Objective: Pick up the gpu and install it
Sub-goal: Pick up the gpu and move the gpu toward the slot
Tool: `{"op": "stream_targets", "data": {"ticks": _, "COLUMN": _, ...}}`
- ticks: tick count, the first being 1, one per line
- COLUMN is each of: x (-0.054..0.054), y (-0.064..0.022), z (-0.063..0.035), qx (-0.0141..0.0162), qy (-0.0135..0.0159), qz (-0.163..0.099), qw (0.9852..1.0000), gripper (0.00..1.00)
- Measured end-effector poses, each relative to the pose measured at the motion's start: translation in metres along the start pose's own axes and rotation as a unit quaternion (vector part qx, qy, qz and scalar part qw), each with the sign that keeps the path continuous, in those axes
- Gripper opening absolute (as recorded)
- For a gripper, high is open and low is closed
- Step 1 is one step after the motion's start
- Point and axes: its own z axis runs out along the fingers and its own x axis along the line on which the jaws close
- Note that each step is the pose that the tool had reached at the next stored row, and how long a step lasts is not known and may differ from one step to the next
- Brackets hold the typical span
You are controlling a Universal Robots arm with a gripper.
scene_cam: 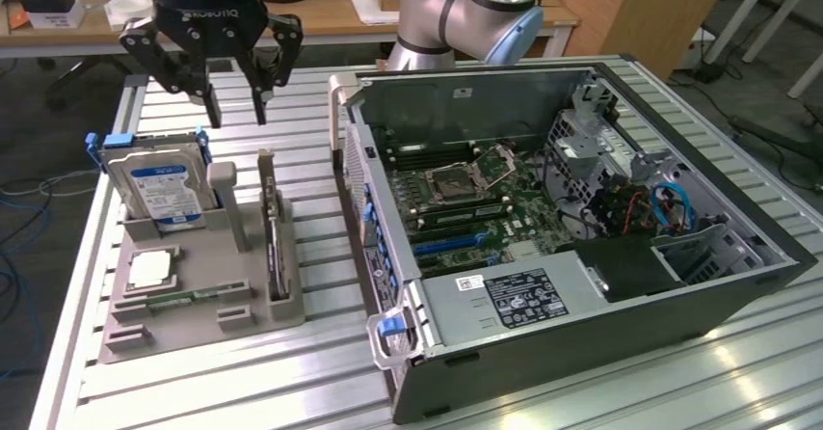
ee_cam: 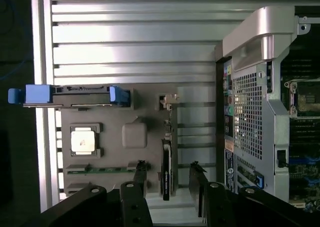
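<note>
The gpu [scene_cam: 272, 232] is a thin dark card standing on edge in a slot on the grey holder tray [scene_cam: 193, 324], on the side facing the computer case. My gripper [scene_cam: 237, 112] hangs well above the tray's far end, open, with nothing between its fingers. In the wrist view the gpu [ee_cam: 166, 162] runs lengthwise straight below the gap of my gripper [ee_cam: 169, 167], with one dark fingertip [ee_cam: 141, 168] on each side of its line. The open computer case [scene_cam: 566, 228] lies on its side at the exterior view's right, its green motherboard [scene_cam: 464, 199] exposed.
A silver blue-labelled hard drive [scene_cam: 157, 184] stands upright in the tray, and a square CPU chip [scene_cam: 150, 268] lies flat in front of it. The case's side wall [ee_cam: 247, 112] rises close beside the tray. Everything rests on a slatted metal table [scene_cam: 231, 391].
</note>
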Motion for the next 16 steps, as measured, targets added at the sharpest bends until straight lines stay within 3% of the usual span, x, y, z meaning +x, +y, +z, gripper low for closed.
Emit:
{"op": "stream_targets", "data": {"ticks": 6, "x": 0.000, "y": -0.0029, "z": 0.0003, "qx": 0.0005, "qy": 0.0008, "qz": -0.016, "qw": 0.9999, "gripper": 0.47}}
{"op": "stream_targets", "data": {"ticks": 16, "x": 0.000, "y": -0.0170, "z": 0.0009, "qx": 0.0034, "qy": 0.0010, "qz": -0.021, "qw": 0.9998, "gripper": 0.47}}
